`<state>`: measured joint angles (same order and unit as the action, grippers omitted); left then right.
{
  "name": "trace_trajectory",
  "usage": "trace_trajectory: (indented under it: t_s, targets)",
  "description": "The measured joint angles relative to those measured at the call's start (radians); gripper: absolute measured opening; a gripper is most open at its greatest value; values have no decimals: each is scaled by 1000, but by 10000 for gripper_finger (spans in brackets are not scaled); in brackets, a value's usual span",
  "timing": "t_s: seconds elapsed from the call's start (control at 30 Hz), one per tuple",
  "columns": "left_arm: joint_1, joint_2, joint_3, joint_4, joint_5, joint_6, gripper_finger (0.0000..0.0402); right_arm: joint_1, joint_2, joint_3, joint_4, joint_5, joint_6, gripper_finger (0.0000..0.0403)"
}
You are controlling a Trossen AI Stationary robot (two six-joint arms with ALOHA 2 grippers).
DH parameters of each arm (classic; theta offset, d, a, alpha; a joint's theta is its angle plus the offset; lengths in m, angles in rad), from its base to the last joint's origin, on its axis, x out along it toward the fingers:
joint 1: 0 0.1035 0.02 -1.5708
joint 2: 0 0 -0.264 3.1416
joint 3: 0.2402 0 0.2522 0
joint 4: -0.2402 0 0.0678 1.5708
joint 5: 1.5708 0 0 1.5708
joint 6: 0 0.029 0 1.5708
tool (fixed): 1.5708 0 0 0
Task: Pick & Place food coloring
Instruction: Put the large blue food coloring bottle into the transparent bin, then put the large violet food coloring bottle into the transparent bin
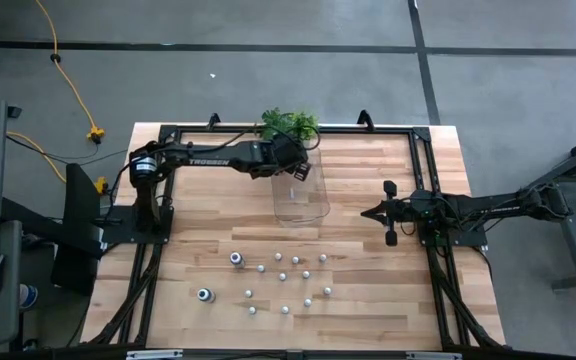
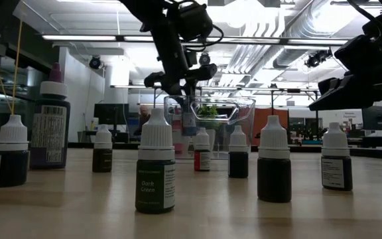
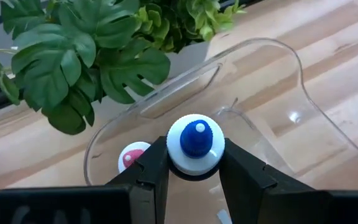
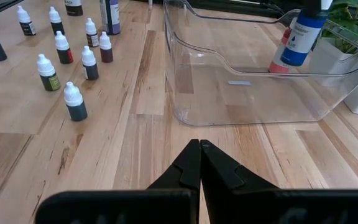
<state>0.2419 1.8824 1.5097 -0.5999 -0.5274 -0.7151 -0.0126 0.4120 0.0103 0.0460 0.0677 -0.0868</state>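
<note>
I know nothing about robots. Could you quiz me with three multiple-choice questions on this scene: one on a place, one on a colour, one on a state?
1. Where is the left gripper?
A. Over the clear tray
B. Beside the loose bottles
C. Off the table

2. What colour is the cap of the held bottle?
A. Green
B. Blue
C. Yellow

3. How is the right gripper?
A. Open wide
B. Holding a bottle
C. Shut and empty

Answers: 1 A, its fingers hang above the tray; 2 B, the left wrist view shows it; 3 C, its fingers meet with nothing between.
</note>
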Motion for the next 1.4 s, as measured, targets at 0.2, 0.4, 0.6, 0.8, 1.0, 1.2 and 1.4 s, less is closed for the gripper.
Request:
trace_trajectory:
  t_s: [0.2, 0.4, 0.6, 0.8, 1.0, 1.2, 1.4]
  targets:
    - [5, 34, -5, 25, -4, 2, 105, 0, 0, 0, 0, 0, 0, 0]
    - [7, 66, -3, 47, 22, 3, 109, 0, 0, 0, 1, 0, 0, 0]
    - [7, 66, -5, 50, 44, 8, 137, 0, 0, 0, 1, 0, 0, 0]
    - [7, 66, -5, 51, 44, 38, 161, 0, 0, 0, 1, 0, 0, 0]
    - [7, 66, -5, 52, 40, 43, 172, 0, 0, 0, 0, 0, 0, 0]
    - [7, 56, -4, 63, 31, 85, 173, 0, 0, 0, 0, 0, 0, 0]
    - [7, 28, -3, 87, 35, 126, 173, 0, 0, 0, 0, 0, 0, 0]
